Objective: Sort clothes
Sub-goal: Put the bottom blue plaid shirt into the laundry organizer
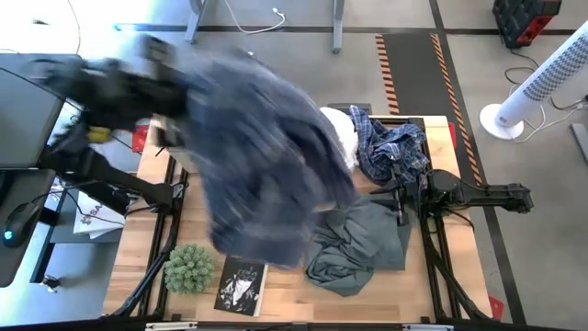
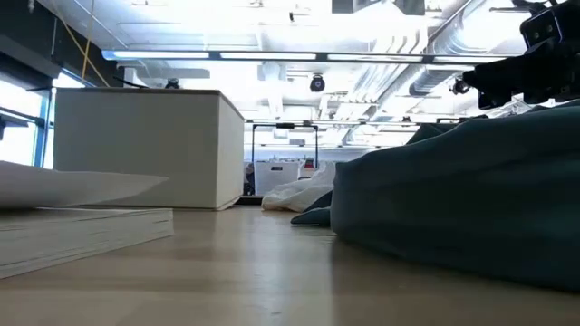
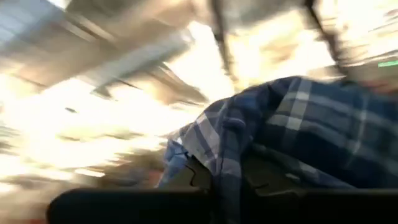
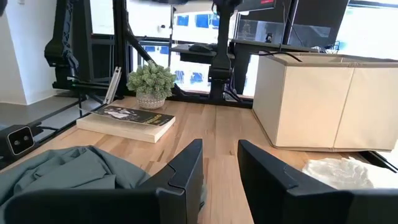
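High view: the left arm is raised over the left rear part of the wooden surface point(image 1: 285, 294), and a blue-and-white plaid shirt point(image 1: 257, 161) hangs from it, spread wide and blurred, covering most of the surface's left and centre. The left claw point(image 1: 161, 129) is blurred at the shirt's upper left edge. In the left wrist view the plaid shirt point(image 3: 298, 137) drapes directly over the dark fingers point(image 3: 124, 205), so the claw is closed on the shirt. The right arm rests low at the right side of the surface. The right claw point(image 4: 219, 180) has its fingers parted, with nothing between them, and it sits above the rear edge of a grey-green shirt point(image 1: 358, 244). This grey-green shirt lies crumpled on the front centre-right of the surface, and in the low view it fills the right half of the picture point(image 2: 462, 199). A second plaid shirt point(image 1: 390, 147) lies bunched at the rear right, touching a white garment point(image 1: 342, 133) just to its left. A fabric bin point(image 4: 323, 99) stands on the surface near the white garment point(image 4: 342, 171). A small potted plant point(image 1: 188, 267) and a book point(image 1: 241, 285) lie side by side at the front left edge.
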